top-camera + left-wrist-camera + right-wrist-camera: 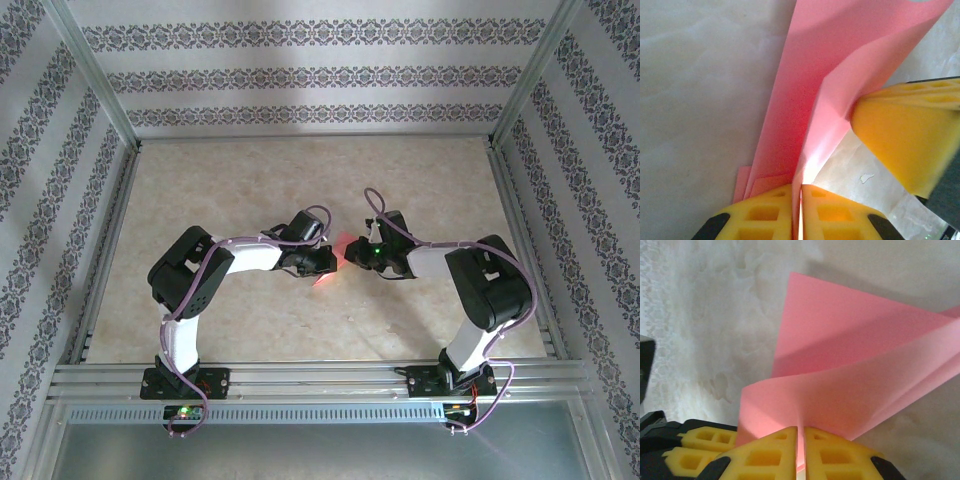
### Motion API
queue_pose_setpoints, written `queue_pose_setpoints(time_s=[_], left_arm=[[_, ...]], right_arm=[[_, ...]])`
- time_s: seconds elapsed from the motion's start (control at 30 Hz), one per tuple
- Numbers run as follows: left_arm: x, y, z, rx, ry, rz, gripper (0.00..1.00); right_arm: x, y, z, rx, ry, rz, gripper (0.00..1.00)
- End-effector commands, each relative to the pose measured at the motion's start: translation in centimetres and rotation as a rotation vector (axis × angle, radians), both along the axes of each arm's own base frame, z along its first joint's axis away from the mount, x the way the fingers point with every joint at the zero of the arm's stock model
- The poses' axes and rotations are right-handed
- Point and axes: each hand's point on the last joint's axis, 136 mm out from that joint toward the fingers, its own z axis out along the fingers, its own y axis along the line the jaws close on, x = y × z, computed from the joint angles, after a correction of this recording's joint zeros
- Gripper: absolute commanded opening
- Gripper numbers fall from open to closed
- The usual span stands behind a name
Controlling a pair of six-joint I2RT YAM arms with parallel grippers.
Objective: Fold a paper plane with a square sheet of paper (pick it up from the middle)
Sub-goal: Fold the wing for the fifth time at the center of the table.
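The salmon-pink sheet of paper [341,249] hangs folded in layers between both grippers at the table's middle. From the left wrist it runs up as long creased flaps [805,75]. My left gripper [800,189] is shut on its lower edge, and the paper stands in the thin slit between the yellow pads. The right gripper's yellow finger [910,135] presses the sheet from the right. From the right wrist the paper [850,370] curves up and away, and my right gripper [801,430] is shut on its fold. Its overall outline is hidden, so I cannot tell a paper plane shape.
The beige marbled table [250,180] is fenced by aluminium rails [100,250] on the left, right and near sides. Patterned walls [300,75] stand behind and at both sides. The left gripper's yellow fingers [695,445] sit close at the right wrist view's lower left.
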Motion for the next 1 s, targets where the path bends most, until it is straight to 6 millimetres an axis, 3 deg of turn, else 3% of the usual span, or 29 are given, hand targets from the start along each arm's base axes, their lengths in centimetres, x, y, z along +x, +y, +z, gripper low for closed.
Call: queue_pose_setpoints(time_s=[0.0, 0.23, 0.43, 0.97], left_arm=[[-1.4, 1.7, -2.8, 0.079, 0.119, 0.021, 0.11], [-1.5, 1.8, -3.0, 0.087, 0.130, 0.028, 0.10], [-1.7, 1.9, -3.2, 0.091, 0.134, 0.021, 0.10], [-1.7, 2.0, -3.2, 0.095, 0.136, 0.017, 0.11]], right_arm=[[-0.2, 0.3, 1.5, 0.028, -0.005, -0.001, 0.13], [-1.4, 1.6, 1.2, 0.035, 0.022, 0.024, 0.13], [-1.0, 2.3, 0.9, 0.051, 0.042, 0.032, 0.13], [-1.5, -0.1, -2.2, -0.047, 0.136, -0.056, 0.12]])
